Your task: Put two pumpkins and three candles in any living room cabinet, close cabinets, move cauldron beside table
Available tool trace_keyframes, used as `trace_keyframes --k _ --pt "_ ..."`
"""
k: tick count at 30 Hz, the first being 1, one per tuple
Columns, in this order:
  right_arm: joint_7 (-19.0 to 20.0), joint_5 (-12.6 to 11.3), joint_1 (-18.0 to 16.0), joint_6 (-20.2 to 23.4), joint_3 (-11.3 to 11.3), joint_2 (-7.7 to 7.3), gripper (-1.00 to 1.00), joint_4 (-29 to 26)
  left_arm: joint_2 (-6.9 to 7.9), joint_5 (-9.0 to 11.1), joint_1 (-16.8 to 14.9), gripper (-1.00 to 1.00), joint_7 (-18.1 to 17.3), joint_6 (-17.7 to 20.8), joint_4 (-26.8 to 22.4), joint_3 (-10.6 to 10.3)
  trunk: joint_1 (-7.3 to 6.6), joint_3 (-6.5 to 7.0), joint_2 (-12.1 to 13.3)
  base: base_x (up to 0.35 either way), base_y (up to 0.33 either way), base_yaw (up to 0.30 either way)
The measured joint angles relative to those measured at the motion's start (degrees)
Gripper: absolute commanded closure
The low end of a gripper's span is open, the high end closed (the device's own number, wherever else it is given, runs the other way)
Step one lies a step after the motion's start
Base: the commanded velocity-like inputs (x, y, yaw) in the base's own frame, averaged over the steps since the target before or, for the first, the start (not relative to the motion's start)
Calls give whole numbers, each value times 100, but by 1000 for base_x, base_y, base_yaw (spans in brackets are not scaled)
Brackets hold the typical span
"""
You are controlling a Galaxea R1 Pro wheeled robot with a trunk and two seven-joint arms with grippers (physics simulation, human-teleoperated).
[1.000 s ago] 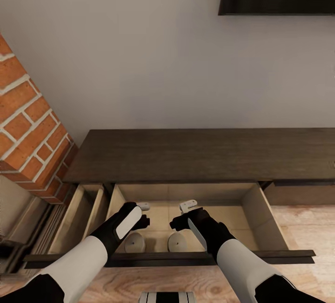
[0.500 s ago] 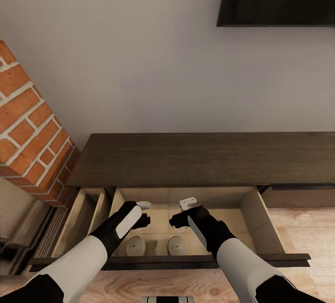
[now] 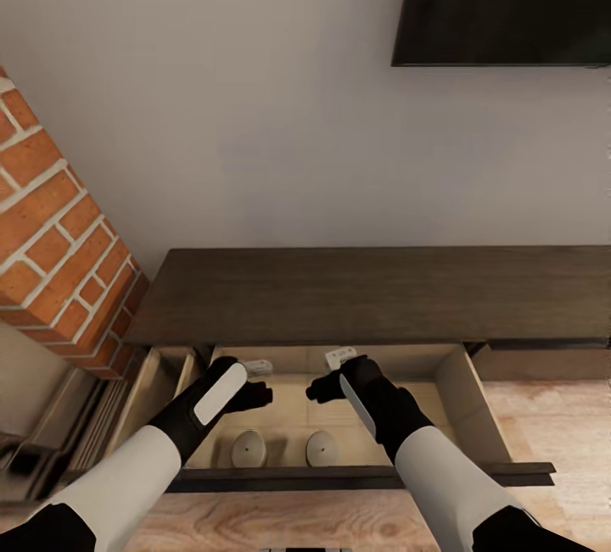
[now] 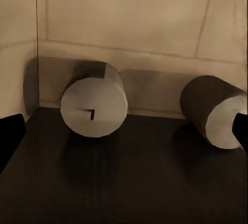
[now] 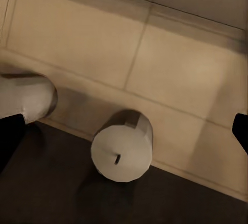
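Note:
The long dark-brown cabinet [image 3: 373,293] stands against the wall with a wide drawer [image 3: 450,382] pulled out, its inside pale wood. Two pale grey candles lie in it near the drawer front, one [image 3: 248,448] [image 4: 93,108] on the left and one [image 3: 322,448] [image 5: 123,149] on the right. My left gripper [image 3: 255,378] and right gripper [image 3: 333,372] hover open above the drawer, over the candles, holding nothing. Dark fingertips [image 4: 10,139] [image 5: 10,136] sit wide apart at the wrist views' edges. The pumpkins, cauldron and table are out of view.
A brick fireplace [image 3: 51,230] rises at the left, close to the cabinet's end. A narrow drawer [image 3: 157,382] beside it is also pulled out. A wall TV [image 3: 509,1] hangs at the upper right. Wood floor [image 3: 543,425] lies at the right.
The head view has shifted, so the cabinet sits lower in the picture. Both grippers have risen a little above the drawer. The two candles have stayed where they lay.

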Motion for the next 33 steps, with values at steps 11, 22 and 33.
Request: trace_keyframes --k 11,22,33 --pt "10 5 0 344 -22 -112 -100 -200 98 195 -1 -100 2 5 -124 -18 -242 198 441 -171 0 0" --pt "288 -2 8 390 -125 -390 -100 -689 218 200 63 -100 2 14 -505 -29 -483 395 882 -11 0 0" --pt "368 -3 9 671 -135 -407 -100 -705 208 200 71 -100 2 22 -486 -39 -725 592 1324 -286 0 0"
